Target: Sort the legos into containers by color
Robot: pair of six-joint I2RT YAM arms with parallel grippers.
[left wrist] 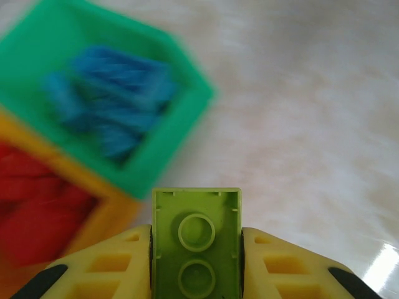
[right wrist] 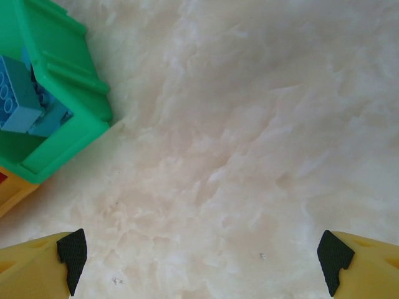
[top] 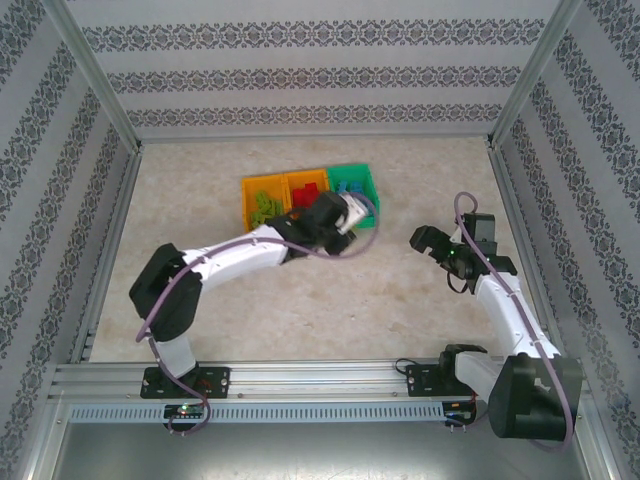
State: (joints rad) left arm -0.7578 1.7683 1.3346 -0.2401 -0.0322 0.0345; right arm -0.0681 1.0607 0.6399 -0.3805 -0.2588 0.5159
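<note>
Beside green bin (left wrist: 187,103), grips lime brick (left wrist: 196,227) in left hand (left wrist: 196,261), right hand (right wrist: 202,261) spread empty. Mid-carry; next calls for reaching leftmost orange bin (top: 247,200).

Three bins stand touching in a row at the far-centre of the table: left orange bin (top: 247,200), middle orange bin (top: 305,176), green bin (top: 372,185) on the right.

Contents:
- The left orange bin holds lime bricks (top: 265,207).
- The middle orange bin holds red bricks (top: 305,195).
- The green bin holds blue bricks (top: 350,187), loosely piled (studs clear on one from the right wrist).

A single lime brick (left wrist: 196,218) is up off the table. It is pinched by its long sides in the left gripper (left wrist: 196,249), hollow underside toward the wrist camera, near the green bin's corner.
</note>
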